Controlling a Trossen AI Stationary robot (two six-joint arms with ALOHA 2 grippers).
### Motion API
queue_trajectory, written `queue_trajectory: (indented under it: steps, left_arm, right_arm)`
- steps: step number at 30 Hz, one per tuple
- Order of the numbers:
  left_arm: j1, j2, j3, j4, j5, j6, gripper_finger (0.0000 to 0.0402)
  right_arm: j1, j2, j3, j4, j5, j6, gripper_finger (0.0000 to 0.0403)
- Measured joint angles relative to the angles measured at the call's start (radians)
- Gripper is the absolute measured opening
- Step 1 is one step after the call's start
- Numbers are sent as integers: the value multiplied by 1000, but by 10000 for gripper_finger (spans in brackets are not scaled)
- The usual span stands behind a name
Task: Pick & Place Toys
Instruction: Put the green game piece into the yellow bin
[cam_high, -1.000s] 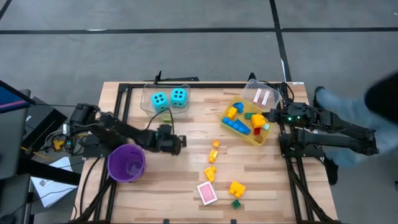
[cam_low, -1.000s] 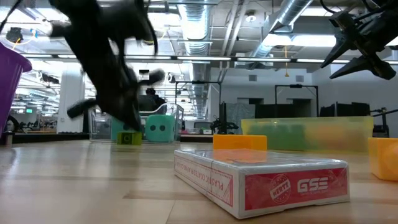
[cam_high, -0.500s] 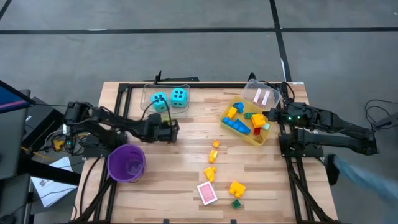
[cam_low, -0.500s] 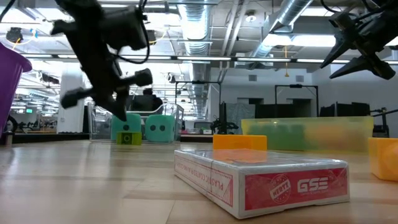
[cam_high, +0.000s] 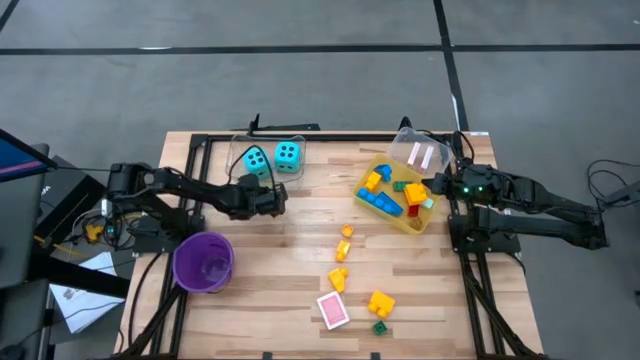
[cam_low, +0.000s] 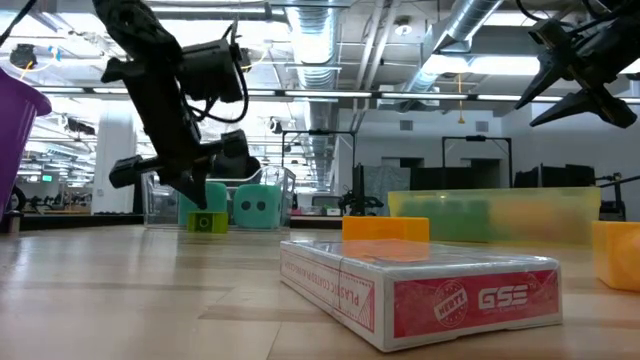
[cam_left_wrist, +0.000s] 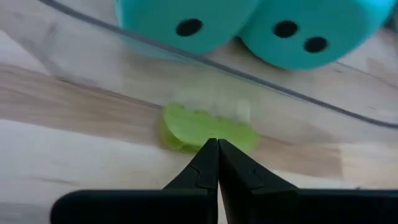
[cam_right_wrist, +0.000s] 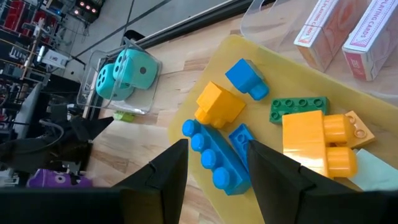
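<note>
Where closed left fingers (cam_left_wrist: 217, 163) point, blurred green brick (cam_left_wrist: 208, 129).

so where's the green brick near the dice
In the high view the green brick lies at the table's back left, just in front of the cyan dice, beside the shut left gripper.

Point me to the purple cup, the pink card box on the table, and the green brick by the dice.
purple cup (cam_high: 203, 262), high view, inside bottom.
pink card box (cam_high: 333, 311), high view, top face.
green brick (cam_left_wrist: 205, 129), left wrist view, near side.

Bare wood (cam_high: 290, 250) between purple cup (cam_high: 203, 262) and brick line (cam_high: 343, 252).
</note>
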Motion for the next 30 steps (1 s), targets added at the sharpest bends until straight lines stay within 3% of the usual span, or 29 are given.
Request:
queue_trajectory:
  steps: [15,23,27,30]
  left_arm:
    - [22,41,0,53,-69,5,0]
    - [16,139,3,175,-96,5,0]
    - [-39,133,5,185,-52,5,0]
    - [-121,91,5,175,46,-2,0]
  right_arm:
    - [0,0,0,-1,-18,-18,157]
    - [0,0,0,-1,-58,-27,157]
    - [1,0,0,-1,-81,-26,157]
    - [1,0,0,-1,-81,-27,157]
